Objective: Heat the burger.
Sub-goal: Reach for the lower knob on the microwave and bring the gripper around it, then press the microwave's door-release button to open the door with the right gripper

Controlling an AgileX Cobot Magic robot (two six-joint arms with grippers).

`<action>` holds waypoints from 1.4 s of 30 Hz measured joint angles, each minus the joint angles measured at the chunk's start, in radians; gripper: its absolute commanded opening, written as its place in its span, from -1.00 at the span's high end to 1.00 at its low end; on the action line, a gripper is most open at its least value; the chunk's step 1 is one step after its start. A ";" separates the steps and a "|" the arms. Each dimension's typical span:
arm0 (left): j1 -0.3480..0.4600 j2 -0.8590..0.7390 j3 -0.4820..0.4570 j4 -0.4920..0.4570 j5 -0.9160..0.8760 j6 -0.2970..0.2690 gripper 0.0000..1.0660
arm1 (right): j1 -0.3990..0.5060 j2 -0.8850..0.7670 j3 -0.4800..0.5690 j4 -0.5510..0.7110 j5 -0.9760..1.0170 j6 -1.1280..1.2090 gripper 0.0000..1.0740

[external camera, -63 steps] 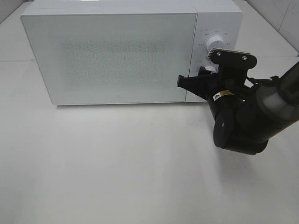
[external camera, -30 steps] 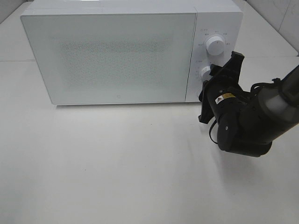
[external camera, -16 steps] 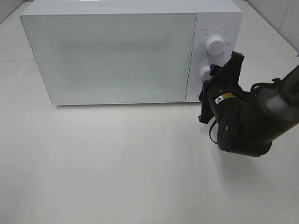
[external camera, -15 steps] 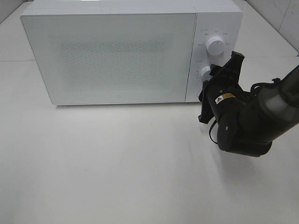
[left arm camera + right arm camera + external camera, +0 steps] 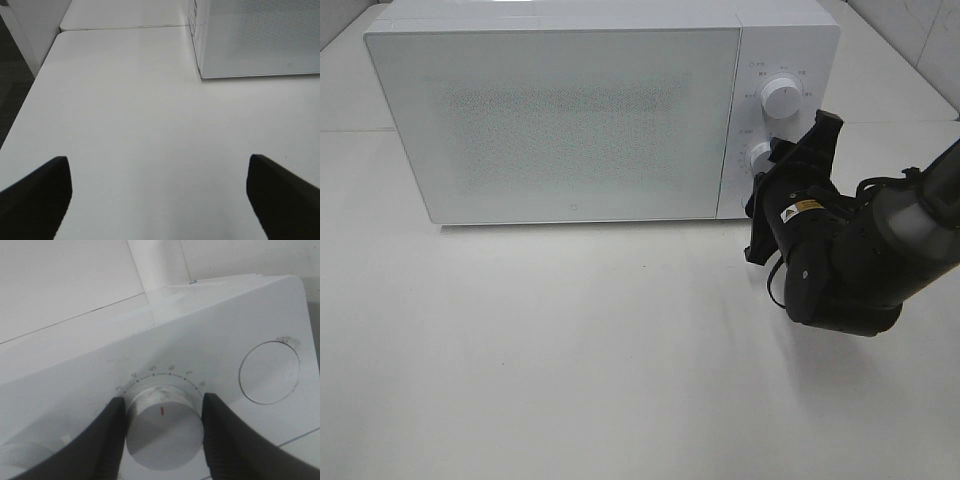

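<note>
**right fingers clamped on the microwave's lower dial, left hand idle**

nearest, the left gripper (image 5: pixel 157 165) hangs over the bare white table (image 5: pixel 125 100). its two black fingers (image 5: pixel 35 200) are spread wide, with nothing between them but tabletop. it does not show in the high view. in its own wrist view the front corner of the microwave (image 5: pixel 250 40) lies well ahead of it.

further in, on the right of the high view, the bulky black right arm (image 5: pixel 840 270) reaches from the table's right edge toward the microwave's control panel. the right gripper (image 5: pixel 767 165) is rolled over at a slant there. in the right wrist view its fingers (image 5: pixel 107 440) sit one on each side of the lower dial (image 5: pixel 164 430), pressed against its rim. they are about half closed and hold the dial itself. the dial's face carries a small red mark, and a numbered scale curves around it.

just beyond it on the same panel, the upper dial (image 5: pixel 779 98) stands free, touched by nothing.

the white microwave (image 5: pixel 570 110) takes up the back of the table. its door (image 5: pixel 560 120) is shut, and the speckled, frosted front gives no look inside.

the burger shows in none of the views, so where it sits cannot be told.
</note>
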 measured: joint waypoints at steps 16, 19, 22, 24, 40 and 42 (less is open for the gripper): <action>0.000 0.000 0.000 0.000 0.000 0.000 -0.68 | 0.008 0.000 -0.008 -0.006 0.003 -0.004 -0.10; 0.000 0.000 0.000 0.000 0.000 0.000 -0.68 | 0.012 0.000 -0.009 -0.014 0.008 -0.008 -0.19; 0.000 0.000 0.000 0.001 0.000 0.000 -0.68 | 0.015 0.000 -0.009 -0.016 0.009 -0.019 -0.21; 0.000 0.000 0.000 0.001 0.000 0.000 -0.68 | 0.016 0.000 -0.009 -0.016 0.009 -0.020 -0.21; 0.000 0.000 0.000 0.001 0.000 0.000 -0.68 | 0.009 -0.080 0.103 -0.101 0.000 -0.052 -0.21; 0.000 0.000 0.000 0.001 0.000 0.000 -0.68 | 0.009 -0.097 0.140 -0.136 0.002 -0.054 -0.25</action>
